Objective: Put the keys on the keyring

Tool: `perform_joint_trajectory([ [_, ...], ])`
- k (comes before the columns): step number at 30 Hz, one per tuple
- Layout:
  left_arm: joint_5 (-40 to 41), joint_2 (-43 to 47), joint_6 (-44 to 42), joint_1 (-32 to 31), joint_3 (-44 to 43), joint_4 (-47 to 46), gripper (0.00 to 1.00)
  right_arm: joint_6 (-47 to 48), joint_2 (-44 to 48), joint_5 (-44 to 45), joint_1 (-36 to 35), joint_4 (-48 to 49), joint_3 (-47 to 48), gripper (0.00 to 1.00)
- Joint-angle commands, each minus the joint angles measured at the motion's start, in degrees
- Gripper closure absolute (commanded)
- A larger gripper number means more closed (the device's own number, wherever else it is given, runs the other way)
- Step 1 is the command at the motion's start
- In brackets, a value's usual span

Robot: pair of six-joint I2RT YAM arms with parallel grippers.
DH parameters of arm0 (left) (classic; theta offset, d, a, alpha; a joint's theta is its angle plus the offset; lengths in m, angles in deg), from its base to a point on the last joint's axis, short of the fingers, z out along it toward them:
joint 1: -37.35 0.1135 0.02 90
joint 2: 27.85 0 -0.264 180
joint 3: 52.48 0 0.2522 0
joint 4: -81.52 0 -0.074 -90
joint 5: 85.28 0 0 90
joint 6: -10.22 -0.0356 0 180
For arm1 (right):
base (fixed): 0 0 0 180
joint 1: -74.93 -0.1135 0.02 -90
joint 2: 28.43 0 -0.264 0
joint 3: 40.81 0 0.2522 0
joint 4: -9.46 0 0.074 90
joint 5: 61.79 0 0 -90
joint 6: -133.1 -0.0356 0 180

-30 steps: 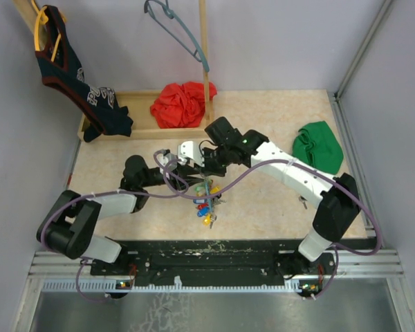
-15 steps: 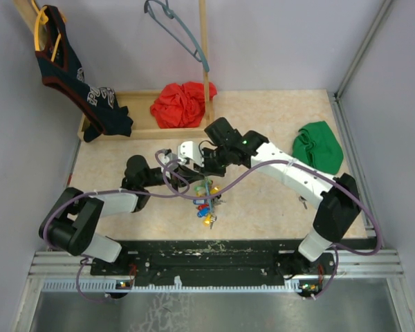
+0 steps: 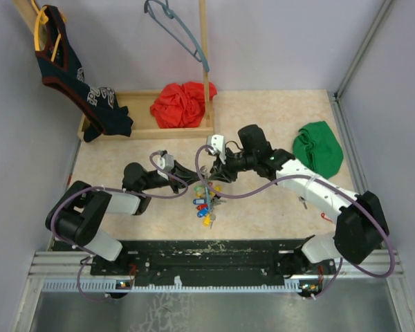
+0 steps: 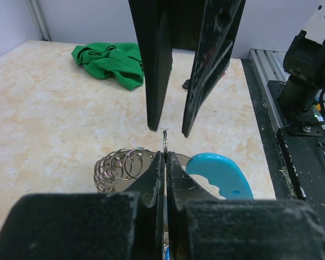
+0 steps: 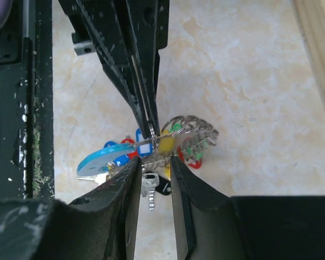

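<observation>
1. Top external view: the keys (image 3: 206, 204) lie in a small coloured bunch on a beige marbled tabletop (image 3: 277, 111), towards its near edge. The left gripper (image 3: 203, 181) and the right gripper (image 3: 209, 168) meet just behind the bunch, too small here to read their jaws. The keyring cannot be made out from the bunch.
2. Same view, the room: plain lilac-grey walls (image 3: 297, 41) close in the table. Far behind the keys and to the left, a wooden tray (image 3: 149, 131) holds a red cloth (image 3: 182, 104). A dark garment (image 3: 76, 76) hangs further left. A grey-blue hanger (image 3: 176, 28) hangs on a wooden post (image 3: 205, 41) behind the keys. A green cloth (image 3: 318, 146) lies well to their right, and a metal rail (image 3: 214, 273) runs in front of them.
3. Left wrist view: the left gripper (image 4: 165, 158) is pressed together on a thin wire loop (image 4: 165, 135) standing edge-on. I cannot tell whether this loop is the keyring or a key's own ring. The right gripper (image 4: 168, 130) hangs just above with its fingers spread either side of the loop, not touching it. The keyring's light-blue section (image 4: 222, 173) lies just beside the pinch, and a row of silver rings (image 4: 122, 165) on the other side.
4. Right wrist view: the right gripper (image 5: 154, 160) stands spread and holds nothing, with the keys (image 5: 151, 157) between and beyond its fingers. The left gripper (image 5: 150, 130) pinches the wire loop above them.
</observation>
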Motion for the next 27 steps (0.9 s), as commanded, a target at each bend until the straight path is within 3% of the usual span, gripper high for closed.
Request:
perform_joint_trajectory([
  [1, 0.5, -0.4, 2.5, -0.2, 0.4, -8.1, 1.0, -7.4, 2.3, -9.0, 2.2, 16.9, -6.6, 0.72],
  [17, -0.4, -0.6, 2.8, -0.2, 0.4, -9.2, 1.0, -10.7, -0.1, -13.4, 3.3, 27.2, -10.4, 0.75],
  [20, -0.8, -0.9, 3.3, -0.2, 0.3, -9.9, 1.0, -10.5, -1.0, -13.9, 3.3, 26.6, -9.9, 0.82],
  [23, -0.9, -0.8, 3.0, -0.1, 0.6, -9.8, 1.0, -9.1, -1.4, -14.1, 3.4, 24.4, -8.9, 1.0],
  [27, -0.8, 0.0, 0.8, 0.0, 0.7, -7.0, 1.0, -5.8, -1.1, -13.3, 3.4, 17.8, -6.3, 1.0],
])
